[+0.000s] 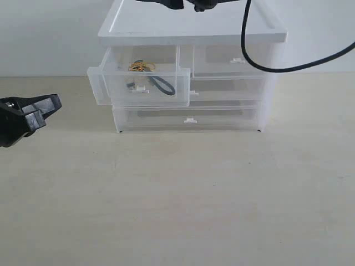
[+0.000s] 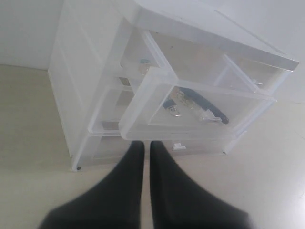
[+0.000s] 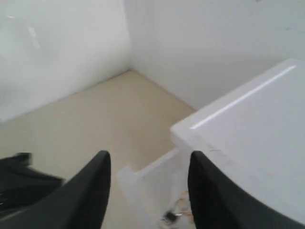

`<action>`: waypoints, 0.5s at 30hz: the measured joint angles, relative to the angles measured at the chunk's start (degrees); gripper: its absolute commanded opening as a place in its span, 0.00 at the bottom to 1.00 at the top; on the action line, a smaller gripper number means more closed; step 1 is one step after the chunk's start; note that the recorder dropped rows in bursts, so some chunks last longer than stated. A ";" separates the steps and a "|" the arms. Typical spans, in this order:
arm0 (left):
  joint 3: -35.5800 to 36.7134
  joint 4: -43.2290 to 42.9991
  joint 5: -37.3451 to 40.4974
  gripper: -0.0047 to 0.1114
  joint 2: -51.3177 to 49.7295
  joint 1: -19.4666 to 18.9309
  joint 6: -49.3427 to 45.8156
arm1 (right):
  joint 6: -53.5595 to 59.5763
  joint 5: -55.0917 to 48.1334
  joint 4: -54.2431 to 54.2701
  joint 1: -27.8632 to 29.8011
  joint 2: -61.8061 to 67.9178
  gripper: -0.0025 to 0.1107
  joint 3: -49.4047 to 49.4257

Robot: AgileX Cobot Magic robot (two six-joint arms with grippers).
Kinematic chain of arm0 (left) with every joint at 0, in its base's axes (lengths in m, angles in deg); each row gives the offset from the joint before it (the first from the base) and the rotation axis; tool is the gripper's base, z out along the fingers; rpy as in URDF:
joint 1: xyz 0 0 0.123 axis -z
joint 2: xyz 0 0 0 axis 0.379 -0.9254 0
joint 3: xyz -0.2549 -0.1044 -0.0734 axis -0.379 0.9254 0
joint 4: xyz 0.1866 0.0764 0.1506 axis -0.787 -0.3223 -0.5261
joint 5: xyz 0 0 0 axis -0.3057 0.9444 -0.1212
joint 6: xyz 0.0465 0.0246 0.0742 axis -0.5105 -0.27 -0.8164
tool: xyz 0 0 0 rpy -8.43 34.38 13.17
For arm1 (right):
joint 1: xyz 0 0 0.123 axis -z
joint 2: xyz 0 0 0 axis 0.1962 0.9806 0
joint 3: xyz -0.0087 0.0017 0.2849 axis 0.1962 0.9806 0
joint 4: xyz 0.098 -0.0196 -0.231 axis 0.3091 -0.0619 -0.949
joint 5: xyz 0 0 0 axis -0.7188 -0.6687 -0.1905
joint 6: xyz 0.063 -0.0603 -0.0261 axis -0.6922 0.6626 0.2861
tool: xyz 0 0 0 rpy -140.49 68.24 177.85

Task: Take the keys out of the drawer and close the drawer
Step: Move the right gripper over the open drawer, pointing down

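Translucent white drawer (image 1: 138, 83) open frontward, keys (image 1: 145, 69) inside, rings rearward, black cord trailing frontward, left gripper (image 2: 147, 143) nearly closed, empty, right gripper (image 3: 148, 160) half open, empty, legible only wrist-side

A: Right gripper (image 3: 148, 153), coverage?
B: Exterior view shows only dark scraps, cropped by the top edge. Wrist view: fingers (image 3: 93, 191) blurred, bases cut off below.
A: Keys (image 1: 142, 67)?
B: Seen partly through the drawer (image 1: 111, 95) wall, hazy. Charm designs too small to tell.
A: Left gripper (image 1: 49, 110)?
B: Arm cropped by the left edge. Own wrist view: jaws out of focus, lower part cut off.
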 measured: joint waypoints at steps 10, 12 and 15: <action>0.00 0.00 0.00 0.08 0.00 0.00 0.00 | 63.28 -51.81 44.55 -10.13 -4.67 0.41 1.49; 0.00 0.00 0.00 0.08 0.00 0.00 0.00 | 75.03 -60.82 59.42 -10.45 -4.67 0.41 -1.41; 0.00 0.00 0.00 0.08 0.00 0.00 0.00 | 87.52 -71.88 77.56 -10.45 -4.55 0.41 -5.66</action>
